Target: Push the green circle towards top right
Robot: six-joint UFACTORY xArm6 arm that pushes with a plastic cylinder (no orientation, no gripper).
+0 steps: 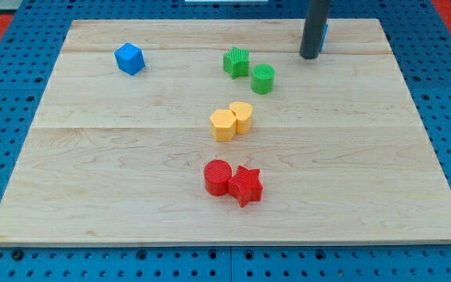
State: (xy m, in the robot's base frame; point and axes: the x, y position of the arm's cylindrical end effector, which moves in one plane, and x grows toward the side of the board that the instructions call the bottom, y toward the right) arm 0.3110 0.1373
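The green circle [262, 78] is a short green cylinder on the wooden board, upper middle. A green star [236, 61] sits just to its upper left, almost touching it. My tip [309, 56] is the lower end of a dark rod near the view's top, up and to the right of the green circle, with a clear gap between them. A blue block [324, 35] shows partly behind the rod.
A blue cube [130, 59] lies at the upper left. A yellow hexagon [223, 124] and a yellow heart [241, 116] touch at the centre. A red cylinder [218, 176] and red star [246, 186] touch lower down. The board's top edge [210, 21] is near.
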